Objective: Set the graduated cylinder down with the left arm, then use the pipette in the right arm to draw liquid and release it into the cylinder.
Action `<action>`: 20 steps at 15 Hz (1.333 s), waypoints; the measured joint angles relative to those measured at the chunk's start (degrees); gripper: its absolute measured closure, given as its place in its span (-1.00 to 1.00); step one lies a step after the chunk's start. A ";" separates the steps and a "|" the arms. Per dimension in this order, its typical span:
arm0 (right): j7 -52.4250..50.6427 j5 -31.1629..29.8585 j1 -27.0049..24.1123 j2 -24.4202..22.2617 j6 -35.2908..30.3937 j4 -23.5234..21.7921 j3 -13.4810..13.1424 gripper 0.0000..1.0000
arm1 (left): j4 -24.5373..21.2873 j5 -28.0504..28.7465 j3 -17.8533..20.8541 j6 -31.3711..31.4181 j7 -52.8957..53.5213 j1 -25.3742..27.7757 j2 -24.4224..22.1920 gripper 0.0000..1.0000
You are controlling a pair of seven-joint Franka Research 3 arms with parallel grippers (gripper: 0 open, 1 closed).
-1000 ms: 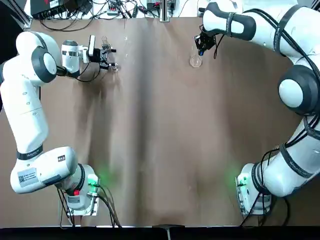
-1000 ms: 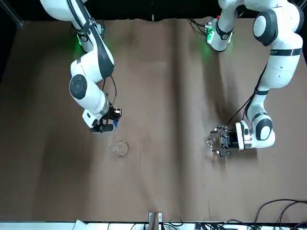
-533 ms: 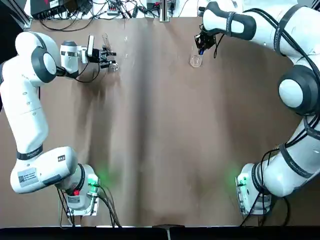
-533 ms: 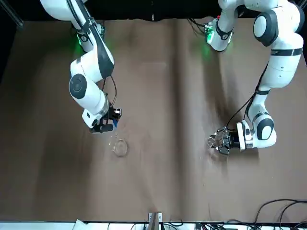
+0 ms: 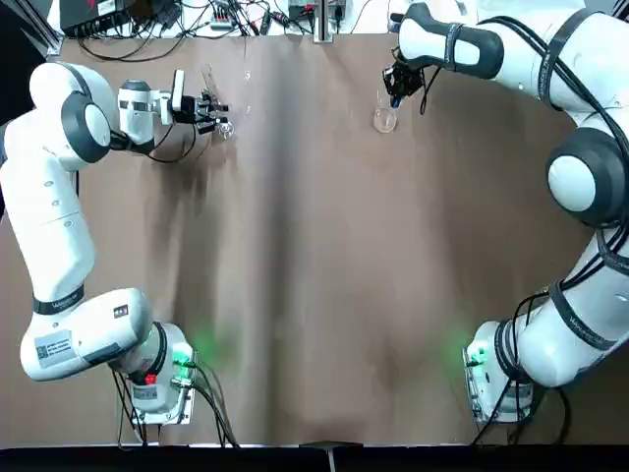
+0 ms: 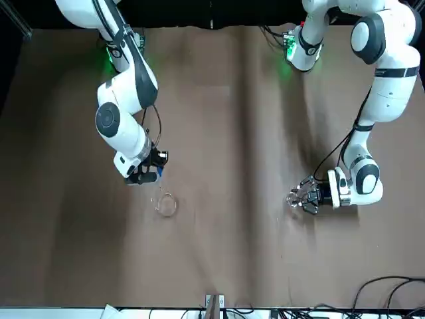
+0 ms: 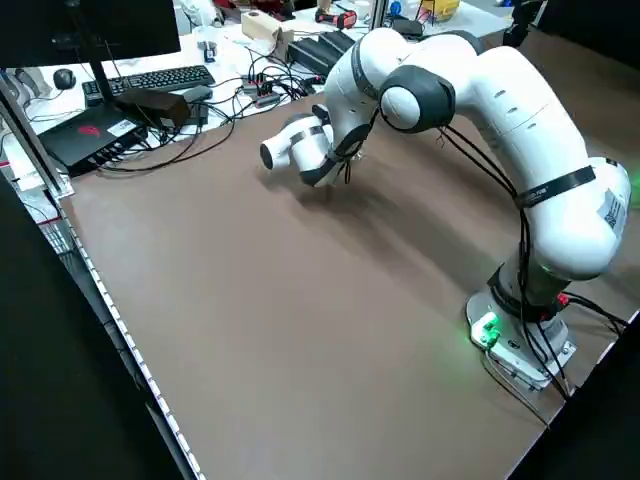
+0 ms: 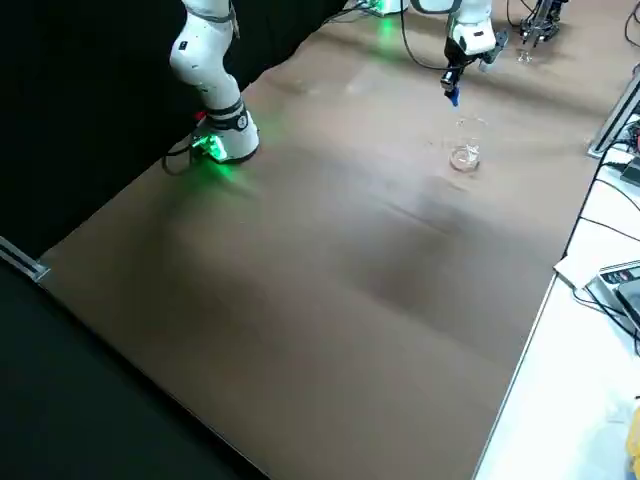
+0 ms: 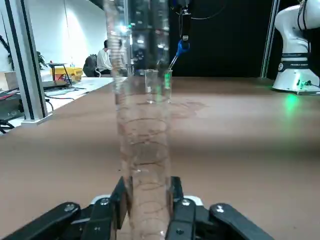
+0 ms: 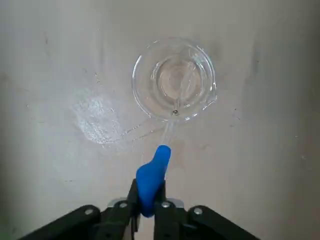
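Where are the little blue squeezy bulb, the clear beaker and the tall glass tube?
Blue bulb point(image 10: 151, 181): right wrist view, its middle.
Beaker point(image 8: 465, 157): right side view, its lower part.
Glass tube point(image 9: 146, 135): left wrist view, its upright wall.

So both arms are glossy white with chunky rounded joints and grey caps. The left arm point(image 5: 59, 211) has a thin dark band, a small dark rectangular label and a pale printed sticker low down, plus a red button by its base. The right arm point(image 5: 593, 187) wears several black straps over thick black cables. Both grippers, left point(image 9: 150, 202) and right point(image 10: 148, 192), are black with silver screws.
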 joint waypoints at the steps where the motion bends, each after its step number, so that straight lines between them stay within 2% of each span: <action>1: 0.00 -0.01 0.00 0.00 0.00 0.05 -0.04 0.56 | 0.01 0.24 0.00 0.00 0.01 -0.01 0.00 0.21; 11: 0.00 -0.08 -0.01 0.00 0.00 0.75 -0.25 0.37 | 0.51 0.34 -0.25 0.00 0.02 -0.16 -0.11 0.23; 20: 0.00 -0.13 -0.20 0.00 -0.11 1.94 -0.47 0.37 | 0.96 0.34 -0.76 -0.02 -0.06 -1.15 -1.43 0.29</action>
